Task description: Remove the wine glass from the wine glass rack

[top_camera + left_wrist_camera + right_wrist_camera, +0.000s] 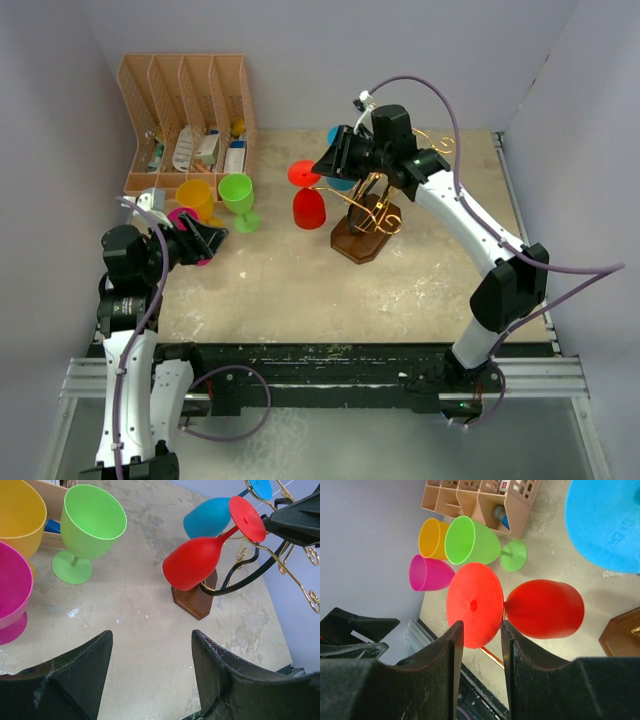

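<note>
The red wine glass (pixel 309 208) hangs tilted on the gold wire rack (pixel 358 240), its round foot pointing toward my right gripper (pixel 328 163). In the right wrist view my right gripper (pixel 480 625) is partly open, its fingertips just in front of the foot's face, with the red bowl (pixel 545 609) behind to the right. I see no grip on the glass. The left wrist view shows the red glass (pixel 192 562) over the rack's brown base (pixel 196 604). My left gripper (pixel 152 637) is open and empty, high over the table at the left (pixel 210 238).
A blue glass (pixel 333 133) also hangs on the rack (pixel 207 520). Green (pixel 238 190), yellow (pixel 195 195) and pink (pixel 12 590) glasses stand upright near my left gripper. A tan slotted organizer (pixel 185 80) stands at the back left.
</note>
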Controlling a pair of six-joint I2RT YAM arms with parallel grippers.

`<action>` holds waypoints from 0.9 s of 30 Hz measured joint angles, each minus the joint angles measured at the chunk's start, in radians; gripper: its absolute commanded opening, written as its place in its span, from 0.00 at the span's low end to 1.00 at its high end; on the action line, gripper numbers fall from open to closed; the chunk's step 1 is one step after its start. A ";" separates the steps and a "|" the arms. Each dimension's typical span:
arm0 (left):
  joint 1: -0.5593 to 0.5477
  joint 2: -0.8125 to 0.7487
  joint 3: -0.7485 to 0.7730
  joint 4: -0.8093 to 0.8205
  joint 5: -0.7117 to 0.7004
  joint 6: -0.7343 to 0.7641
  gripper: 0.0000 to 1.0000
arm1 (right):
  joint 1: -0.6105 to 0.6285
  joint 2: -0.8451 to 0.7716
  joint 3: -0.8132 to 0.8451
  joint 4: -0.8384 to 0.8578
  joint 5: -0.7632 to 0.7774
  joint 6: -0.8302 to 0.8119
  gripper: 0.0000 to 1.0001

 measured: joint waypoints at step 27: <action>0.000 0.009 0.000 0.000 0.002 0.000 0.68 | 0.002 -0.051 -0.020 -0.071 0.085 -0.011 0.40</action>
